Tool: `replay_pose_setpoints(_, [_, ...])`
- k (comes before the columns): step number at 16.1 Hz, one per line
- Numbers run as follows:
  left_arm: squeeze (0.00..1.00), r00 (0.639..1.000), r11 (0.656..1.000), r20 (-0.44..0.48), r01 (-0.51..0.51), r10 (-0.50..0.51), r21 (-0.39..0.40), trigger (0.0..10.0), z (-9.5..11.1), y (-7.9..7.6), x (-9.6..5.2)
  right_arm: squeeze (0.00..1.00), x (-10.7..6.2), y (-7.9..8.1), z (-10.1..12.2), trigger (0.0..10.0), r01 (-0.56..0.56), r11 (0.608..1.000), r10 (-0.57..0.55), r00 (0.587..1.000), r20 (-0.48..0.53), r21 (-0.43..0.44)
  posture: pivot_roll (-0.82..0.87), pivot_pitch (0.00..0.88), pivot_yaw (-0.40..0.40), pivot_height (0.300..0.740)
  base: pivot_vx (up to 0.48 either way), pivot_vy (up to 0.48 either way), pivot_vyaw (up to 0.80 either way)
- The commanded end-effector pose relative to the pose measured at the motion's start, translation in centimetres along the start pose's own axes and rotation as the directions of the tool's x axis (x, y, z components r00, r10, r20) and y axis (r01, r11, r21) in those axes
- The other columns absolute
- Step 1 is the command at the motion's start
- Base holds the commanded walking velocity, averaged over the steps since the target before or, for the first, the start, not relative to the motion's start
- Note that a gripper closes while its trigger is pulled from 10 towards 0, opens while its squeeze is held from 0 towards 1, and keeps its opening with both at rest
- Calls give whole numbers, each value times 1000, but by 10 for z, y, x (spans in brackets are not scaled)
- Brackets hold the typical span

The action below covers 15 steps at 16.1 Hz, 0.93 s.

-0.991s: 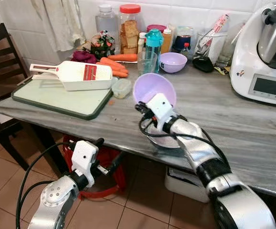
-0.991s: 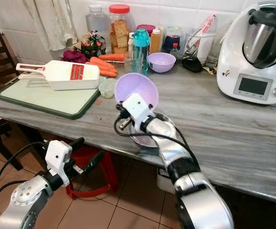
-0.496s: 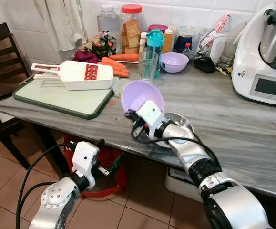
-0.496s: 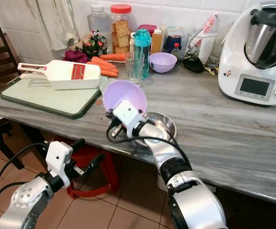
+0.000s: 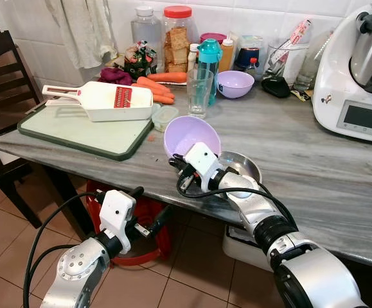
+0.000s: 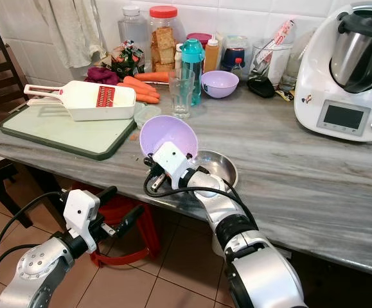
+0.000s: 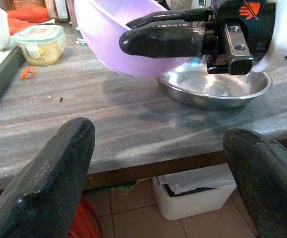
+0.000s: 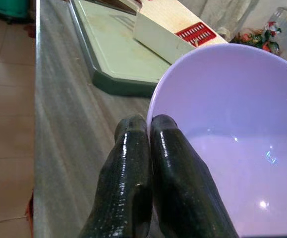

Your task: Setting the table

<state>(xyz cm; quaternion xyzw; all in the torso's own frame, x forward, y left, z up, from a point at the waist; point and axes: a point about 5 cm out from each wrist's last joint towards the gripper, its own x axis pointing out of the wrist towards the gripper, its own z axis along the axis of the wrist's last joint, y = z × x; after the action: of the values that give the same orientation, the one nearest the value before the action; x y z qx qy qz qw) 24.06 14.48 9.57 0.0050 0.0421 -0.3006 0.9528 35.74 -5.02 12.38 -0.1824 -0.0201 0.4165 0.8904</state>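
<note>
Pale lilac plastic bowl (image 5: pixel 189 134), round, glossy, held tilted on its side above the table edge, mouth facing up. Right tool (image 8: pixel 148 126) is clamped on its rim: the two black fingers (image 8: pixel 128 188) pressed together with the thin rim pinched between them. Bowl's underside hangs over the bare table top, just left of a shallow round stainless-steel dish (image 5: pixel 240 167) that lies on the grey marbled table (image 5: pixel 314 173) right behind the tool.

Left tool (image 5: pixel 148 212) hangs in front of the table edge, short of the bowl, fingers spread wide apart and gripping nothing; red stool (image 5: pixel 144 221) just beyond it on the tiled floor.

Farther out from the right tool: small clear lidded container (image 5: pixel 164 117) and a tall empty drinking glass (image 5: pixel 199 92) just past the bowl; green cutting board (image 5: pixel 76 131) with a white mandoline slicer (image 5: pixel 102 101) off to the tool's left; a second lilac bowl (image 5: pixel 235 83), carrots (image 5: pixel 153 90), jars and bottles along the wall; white kitchen machine (image 5: pixel 359 70) well off to its right.

Progress, judged: early. One bowl lifted but not yet set at a place; no place laid with cutlery or plates. Second bowl and glass untouched.
</note>
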Motion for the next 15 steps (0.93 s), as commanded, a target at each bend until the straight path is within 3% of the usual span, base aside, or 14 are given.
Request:
replay_pose_setpoints(1, [0,1000,1000,1,2,-2,10,10000,3,-1,-1,1000,0,-5,2,10000,13,1000,-14,1000,-2,-8,36,0,-18,740,0,0,0])
replay_pose_setpoints(15, [0,1000,1000,-13,-19,19,14,10000,1,-1,-1,1000,-1,-15,1,10000,82,995,-85,996,-40,-62,45,0,-21,740,0,0,0])
